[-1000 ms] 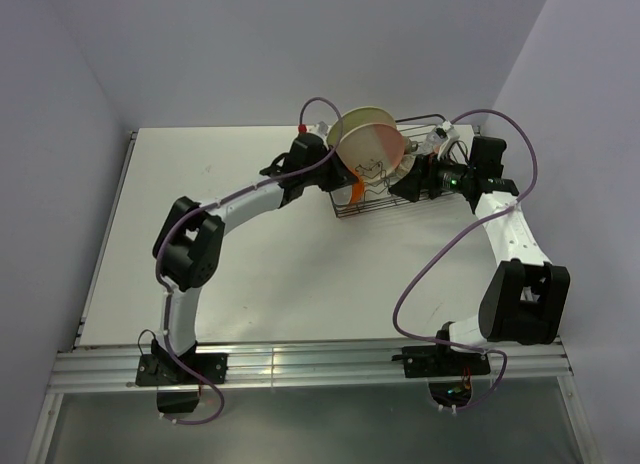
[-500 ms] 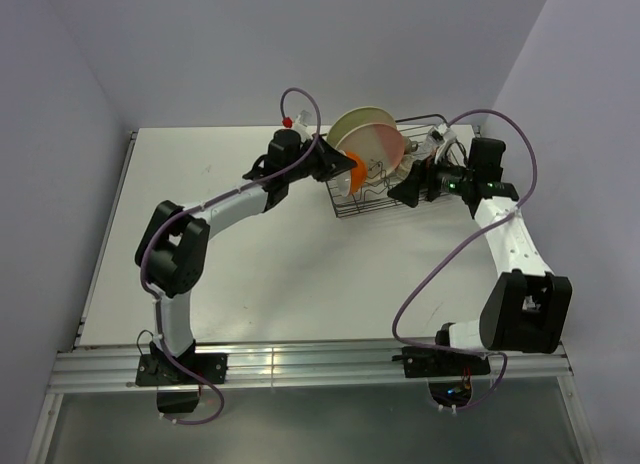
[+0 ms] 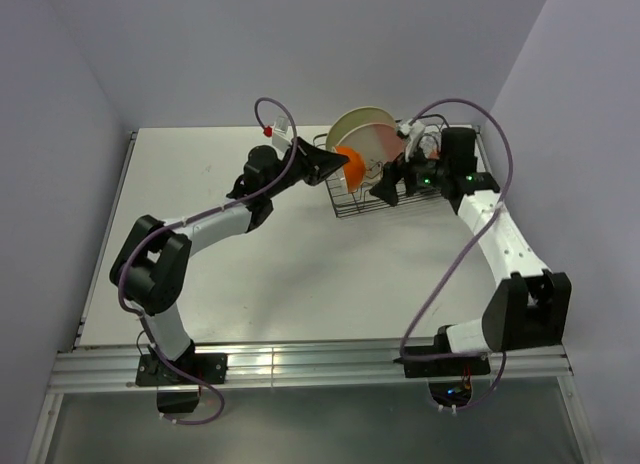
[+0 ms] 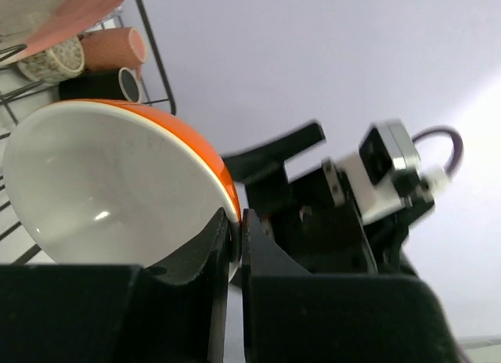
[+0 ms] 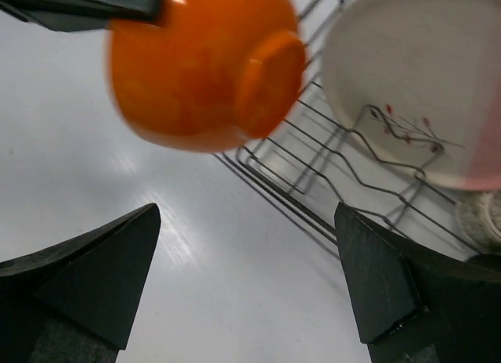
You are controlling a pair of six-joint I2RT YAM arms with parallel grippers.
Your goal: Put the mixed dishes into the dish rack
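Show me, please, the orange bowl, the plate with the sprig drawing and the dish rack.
orange bowl (image 5: 196, 73): right wrist view, outer wall.
plate with the sprig drawing (image 5: 407, 73): right wrist view, its face.
dish rack (image 3: 350, 206): top external view, near left corner wires.

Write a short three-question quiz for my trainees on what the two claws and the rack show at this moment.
1. True or false: the left claw pinches the rim of the orange bowl.
2. Choose one: the right claw is A) open and empty, B) shut on a plate, C) shut on a mug.
3. Fill in: the sprig-drawn plate stands upright in the ____.
Key: 1 true; 2 A; 3 dish rack.
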